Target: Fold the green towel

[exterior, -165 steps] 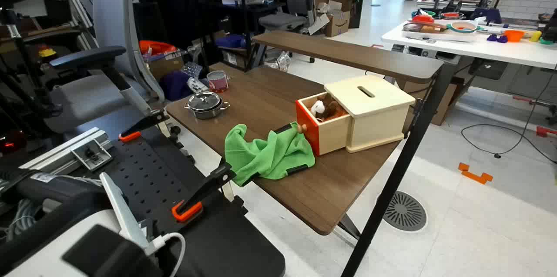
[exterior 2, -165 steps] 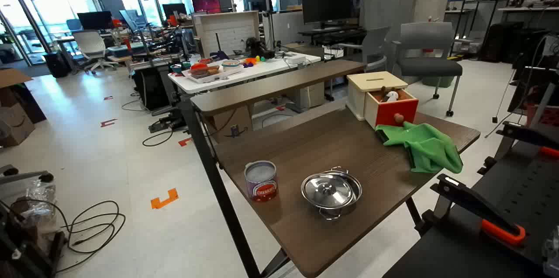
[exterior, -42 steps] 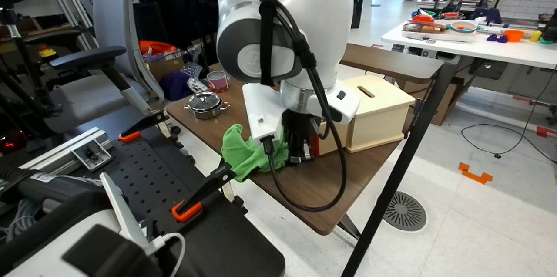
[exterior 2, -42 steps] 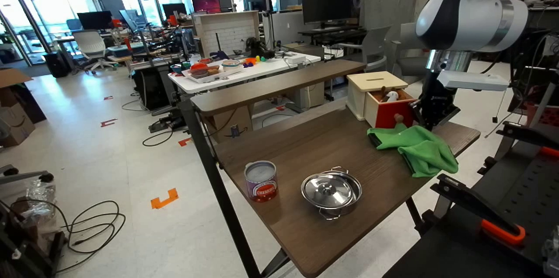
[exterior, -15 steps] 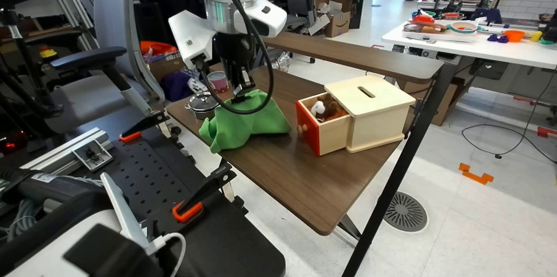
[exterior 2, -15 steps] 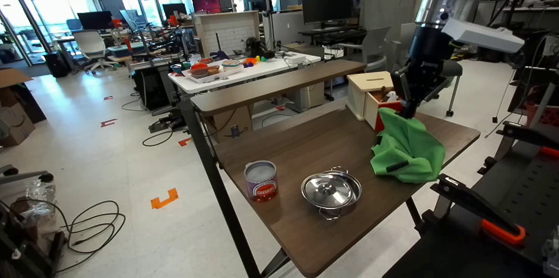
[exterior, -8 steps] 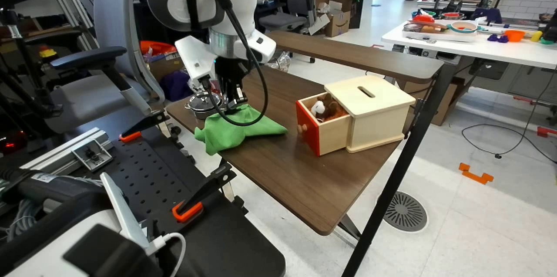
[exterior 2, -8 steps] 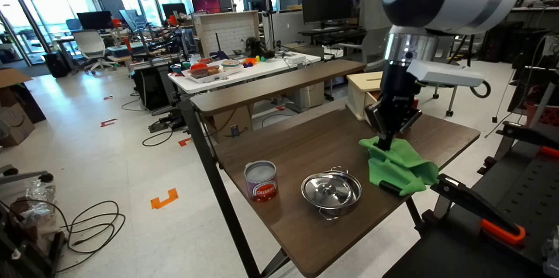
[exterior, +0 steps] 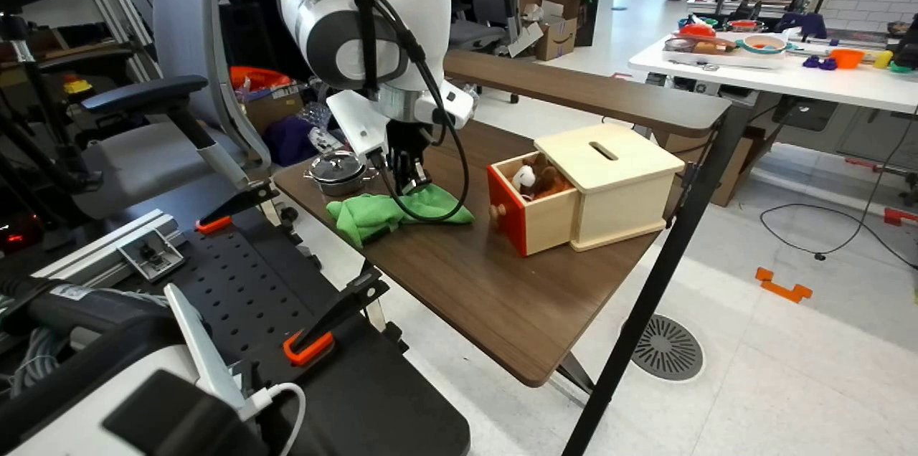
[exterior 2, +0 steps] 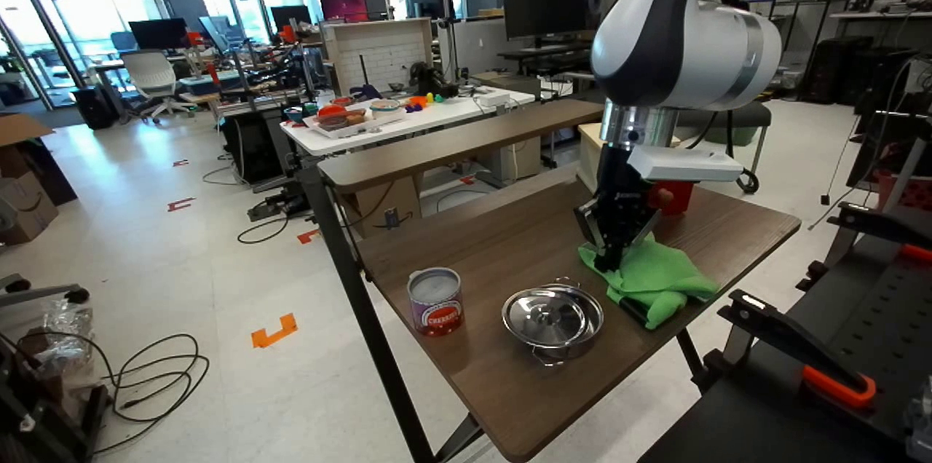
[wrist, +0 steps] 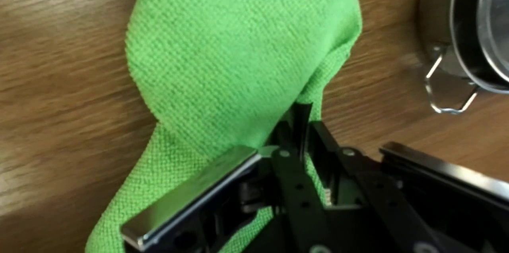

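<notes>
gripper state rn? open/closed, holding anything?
Gripper: closed, holding the towel.

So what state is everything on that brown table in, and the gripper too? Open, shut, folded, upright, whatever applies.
Green towel: partly folded over, wrinkled
Gripper: looks shut on the towel
Metal pot: upright
Pot lid: on the pot, off-centre, leaving a gap
Wooden box: upright
Drawer: open
Soft toy: inside the drawer
Cherries can: upright
</notes>
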`<move>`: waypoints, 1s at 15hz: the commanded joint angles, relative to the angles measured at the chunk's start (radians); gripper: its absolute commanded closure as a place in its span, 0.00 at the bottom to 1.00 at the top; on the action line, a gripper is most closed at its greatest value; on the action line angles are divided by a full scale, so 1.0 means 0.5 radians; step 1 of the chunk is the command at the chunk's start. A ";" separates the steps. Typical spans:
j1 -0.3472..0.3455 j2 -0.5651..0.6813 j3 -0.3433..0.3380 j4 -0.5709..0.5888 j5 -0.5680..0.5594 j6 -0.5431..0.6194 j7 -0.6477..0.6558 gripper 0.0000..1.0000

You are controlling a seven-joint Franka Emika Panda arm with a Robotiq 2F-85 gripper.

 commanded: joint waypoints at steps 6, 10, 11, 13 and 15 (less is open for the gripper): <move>-0.055 -0.128 0.039 -0.097 -0.050 0.073 -0.039 0.13; -0.173 -0.403 0.164 -0.328 0.032 0.036 -0.109 0.00; -0.240 -0.509 0.228 -0.409 0.081 -0.002 -0.147 0.00; -0.359 -0.701 0.328 -0.537 0.192 -0.168 -0.233 0.00; -0.214 -0.522 0.207 -0.382 0.144 -0.070 -0.167 0.00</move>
